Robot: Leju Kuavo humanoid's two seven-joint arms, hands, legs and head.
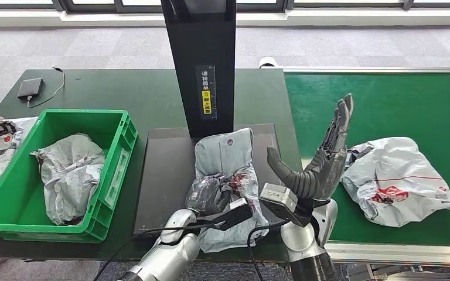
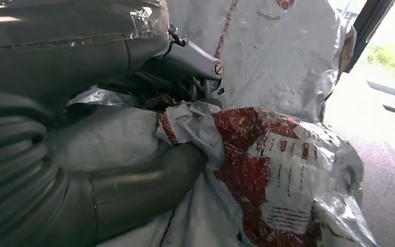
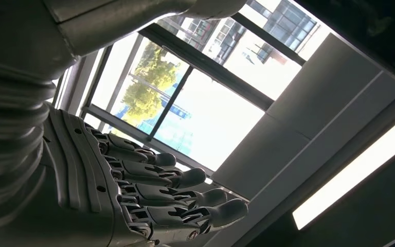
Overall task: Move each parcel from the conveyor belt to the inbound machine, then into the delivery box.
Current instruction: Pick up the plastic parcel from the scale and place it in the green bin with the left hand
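A: Left hand [image 1: 211,196]?
B: Gripping the grey parcel [image 1: 227,153] on the black inbound machine [image 1: 164,170]
A: Right hand [image 1: 323,161]?
B: Fingers spread, raised upright; another parcel [image 1: 399,178] just beside it on the conveyor belt [image 1: 387,105]

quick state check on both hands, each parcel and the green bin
left hand: gripping the parcel on the black platform
right hand: open, raised, holding nothing
parcel on platform: crumpled, held
parcel on conveyor: lying loose, untouched
green bin: holds one grey parcel
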